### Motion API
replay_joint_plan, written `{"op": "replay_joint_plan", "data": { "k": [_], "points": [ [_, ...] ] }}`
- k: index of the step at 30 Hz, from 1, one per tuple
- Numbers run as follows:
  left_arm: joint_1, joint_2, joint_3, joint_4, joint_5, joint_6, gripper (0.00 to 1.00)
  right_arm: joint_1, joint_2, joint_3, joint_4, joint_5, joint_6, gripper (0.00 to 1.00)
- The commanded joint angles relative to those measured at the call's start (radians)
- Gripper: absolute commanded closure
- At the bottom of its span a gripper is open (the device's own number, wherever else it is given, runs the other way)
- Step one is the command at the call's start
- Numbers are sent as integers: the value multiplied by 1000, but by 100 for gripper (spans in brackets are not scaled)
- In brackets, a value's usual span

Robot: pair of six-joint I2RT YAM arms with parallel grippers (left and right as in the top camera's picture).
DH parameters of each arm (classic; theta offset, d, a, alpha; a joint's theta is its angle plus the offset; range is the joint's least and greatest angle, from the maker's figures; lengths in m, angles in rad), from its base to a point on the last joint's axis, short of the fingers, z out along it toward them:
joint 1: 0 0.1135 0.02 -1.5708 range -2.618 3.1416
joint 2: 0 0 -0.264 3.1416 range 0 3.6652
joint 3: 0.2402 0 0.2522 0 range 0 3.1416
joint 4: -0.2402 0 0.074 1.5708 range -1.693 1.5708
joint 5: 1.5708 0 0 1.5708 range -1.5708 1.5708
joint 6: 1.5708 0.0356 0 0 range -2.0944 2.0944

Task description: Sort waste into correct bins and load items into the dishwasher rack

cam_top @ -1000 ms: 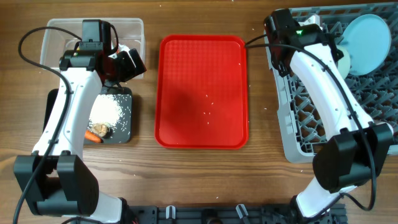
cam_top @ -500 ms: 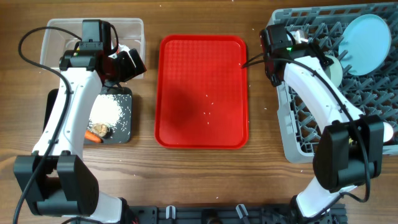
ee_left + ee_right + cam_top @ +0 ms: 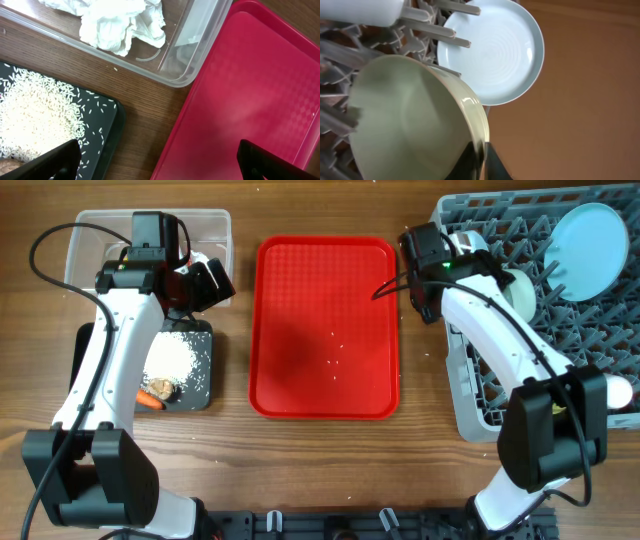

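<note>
Wood-grain table [image 3: 300, 470], seen from above and from both my wrists. Holdings:

1. Red tray [image 3: 325, 280]: flat, centre of the table, between the bins and the rack. A few stray grains [image 3: 335, 345] lie on it.
2. Tub [image 3: 215, 225]: clear plastic, far left of the table. Holds crumpled white tissue [image 3: 120, 25].
3. Black tray [image 3: 203, 402]: just in front of the tub, beside the red tray's left edge but apart from it. Holds rice [image 3: 35, 120] in a heap, with loose grains toward the rim. The carrot [image 3: 150, 401] and the brown lump [image 3: 160, 388] sit at its near end, close together.
4. Rack [image 3: 600, 330]: grey lattice on the right side of the table.
5. Plate [image 3: 590, 235]: light blue, propped on edge among the pegs [image 3: 450, 32] in the rack's far right corner.
6. Cup [image 3: 405, 125]: pale yellow, tipped on its side with its mouth toward my right wrist. It is among the pegs at the rack's far left, just beside the plate. Whether it rests on the pegs I cannot tell.
7. Left gripper [image 3: 160, 165]: hovers where the tub, black tray and red tray come near each other. My fingers are spread wide with nothing between them.
8. Right gripper [image 3: 481, 161]: at the rack's far left. My fingers are opening around the cup's rim, one inside and one outside.
</note>
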Motion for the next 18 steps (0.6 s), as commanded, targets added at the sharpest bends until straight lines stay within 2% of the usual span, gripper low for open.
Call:
{"op": "replay_joint_plan", "data": {
  "k": [1, 7, 10, 11, 15, 18],
  "points": [
    [0, -11, 1, 2, 12, 2, 0, 63, 15, -10, -16, -90, -1, 0],
    [0, -11, 1, 2, 11, 2, 0, 90, -13, -9, 15, -171, 193, 0],
    [0, -11, 1, 2, 12, 2, 0, 90, -113, -5, 84, -194, 288, 0],
    [0, -11, 1, 2, 12, 2, 0, 90, -158, -5, 110, -263, 287, 0],
    [0, -11, 1, 2, 12, 2, 0, 90, -356, -6, 126, -848, 425, 0],
    [0, -11, 1, 2, 11, 2, 0, 90, -395, -6, 144, -1278, 426, 0]
  ]
}}
